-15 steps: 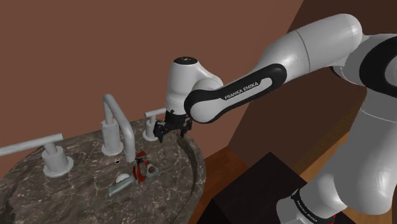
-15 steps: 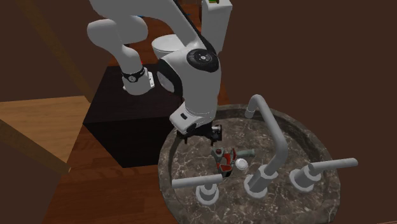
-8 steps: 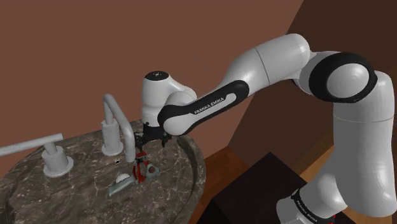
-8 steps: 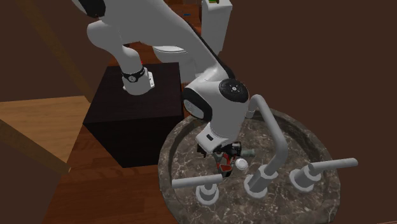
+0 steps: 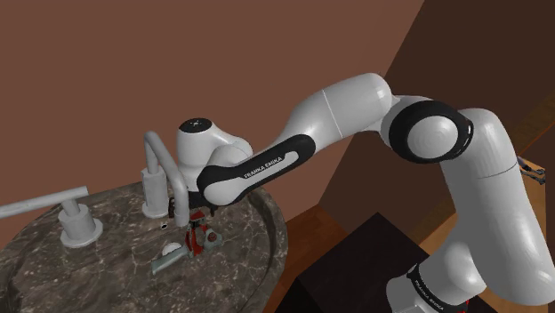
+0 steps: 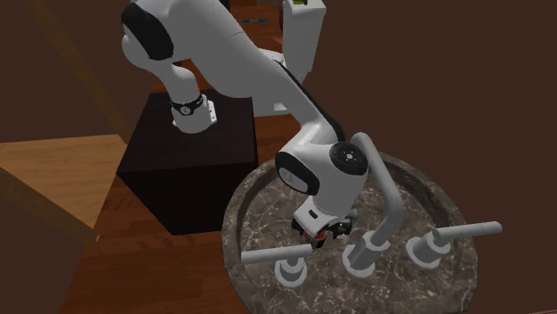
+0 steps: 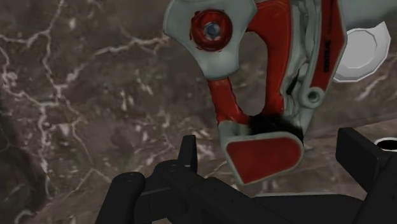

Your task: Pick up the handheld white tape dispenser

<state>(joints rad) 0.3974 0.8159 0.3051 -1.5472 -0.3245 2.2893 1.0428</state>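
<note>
The tape dispenser [image 7: 267, 83] is red and grey rather than white and lies on the dark marble basin [image 7: 83, 108], next to the faucet. My gripper [image 7: 267, 145] is open and low over it, the dispenser's red end between the two fingers [image 7: 188, 153] without touching either. In the shoulder view the gripper [image 5: 199, 220] hangs just above the dispenser [image 5: 201, 238]. From the second exterior view the hand [image 6: 323, 227] covers most of the dispenser [image 6: 314, 236], leaving a red sliver.
A tall curved faucet [image 5: 165, 169] rises right beside the hand, with lever handles [image 5: 76, 222] along the basin's back. A grey handle extends from the dispenser. A white drain disc [image 7: 366, 51] sits by it. The dark stand [image 6: 192, 152] stands beyond the basin rim [image 6: 245, 192].
The arm has swung across the basin toward the faucet and come down over the dispenser. The fingers have stayed open and the dispenser has not moved.
</note>
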